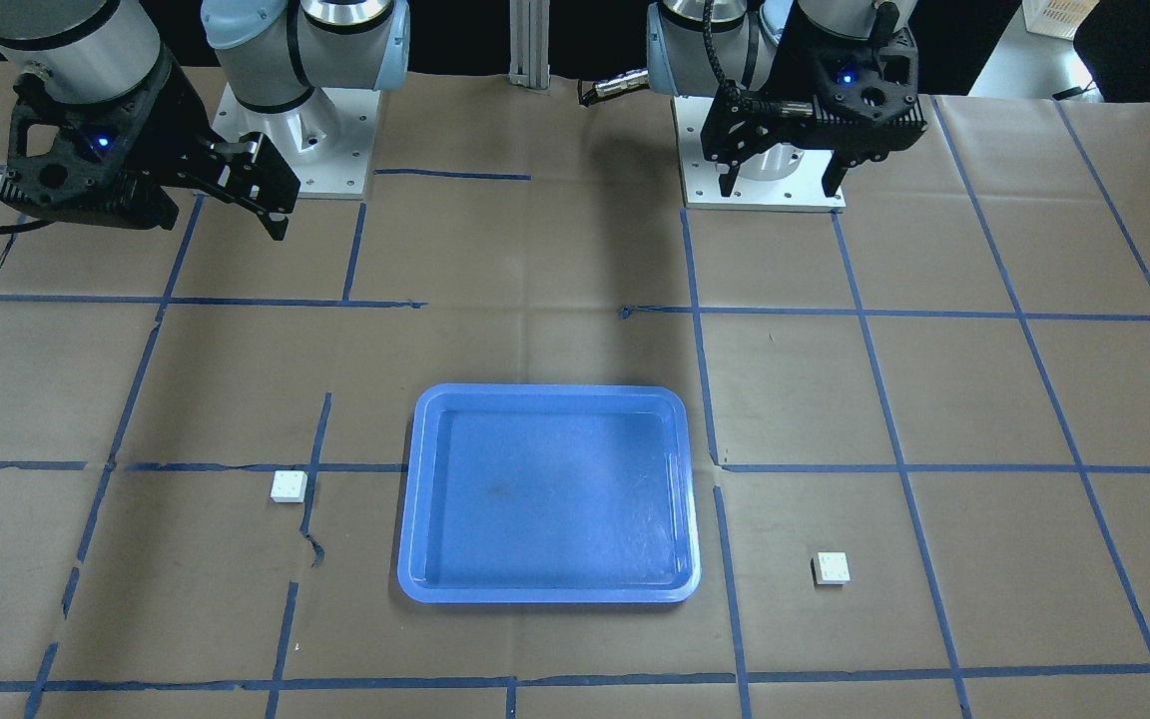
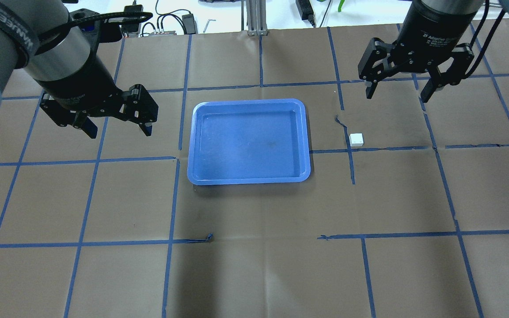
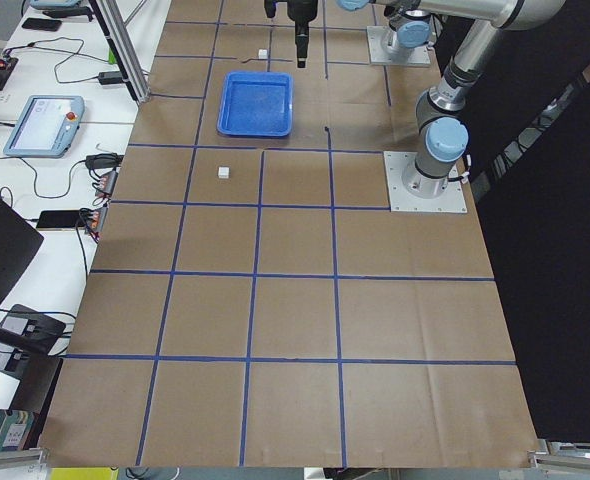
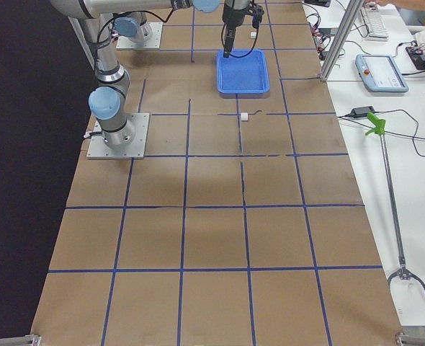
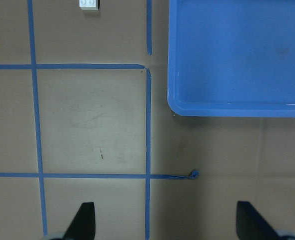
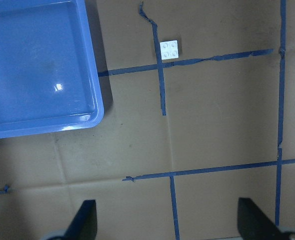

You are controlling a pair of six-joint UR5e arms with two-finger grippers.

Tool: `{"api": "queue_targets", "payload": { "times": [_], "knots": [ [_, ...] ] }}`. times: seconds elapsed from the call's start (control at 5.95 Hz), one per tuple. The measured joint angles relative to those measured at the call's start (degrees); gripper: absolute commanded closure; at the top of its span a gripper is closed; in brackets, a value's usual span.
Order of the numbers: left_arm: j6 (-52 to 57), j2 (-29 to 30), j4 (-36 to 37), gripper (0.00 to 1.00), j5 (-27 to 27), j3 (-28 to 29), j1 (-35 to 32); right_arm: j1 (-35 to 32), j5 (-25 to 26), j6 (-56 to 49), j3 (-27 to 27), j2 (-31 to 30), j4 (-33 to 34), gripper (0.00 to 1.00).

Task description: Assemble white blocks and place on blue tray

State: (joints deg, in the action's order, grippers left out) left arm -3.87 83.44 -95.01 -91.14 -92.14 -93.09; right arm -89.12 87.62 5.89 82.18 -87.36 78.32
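The blue tray [image 2: 249, 102] lies empty mid-table, seen also in the front view [image 1: 545, 394]. One white block [image 2: 356, 139] lies on the paper to the tray's right, below my right gripper [image 2: 398, 96], which is open and empty, hovering high. It also shows in the right wrist view [image 6: 170, 49]. The other white block [image 1: 832, 568] lies on the tray's other side, on my left; the left arm hides it in the overhead view, and it shows at the top edge of the left wrist view [image 5: 89, 3]. My left gripper [image 2: 119, 131] is open and empty, hovering left of the tray.
Brown paper with a blue tape grid [image 2: 175, 194] covers the table. The arm bases [image 1: 760, 180] stand at the robot's edge. Cables and a pendant [image 3: 43, 125] lie beyond the far edge.
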Motion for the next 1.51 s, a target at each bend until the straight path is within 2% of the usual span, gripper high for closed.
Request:
{"api": "queue_targets", "payload": {
  "times": [1.18, 1.51],
  "knots": [
    [-0.09, 0.59, -0.11, 0.01, -0.03, 0.49, -0.18, 0.12, -0.16, -0.65, -0.22, 0.12, 0.52, 0.00],
    [-0.13, 1.97, 3.83, 0.01, -1.02, -2.17, 2.65, 0.42, -0.29, -10.11, -0.09, 0.20, 0.73, 0.00]
  ]
}}
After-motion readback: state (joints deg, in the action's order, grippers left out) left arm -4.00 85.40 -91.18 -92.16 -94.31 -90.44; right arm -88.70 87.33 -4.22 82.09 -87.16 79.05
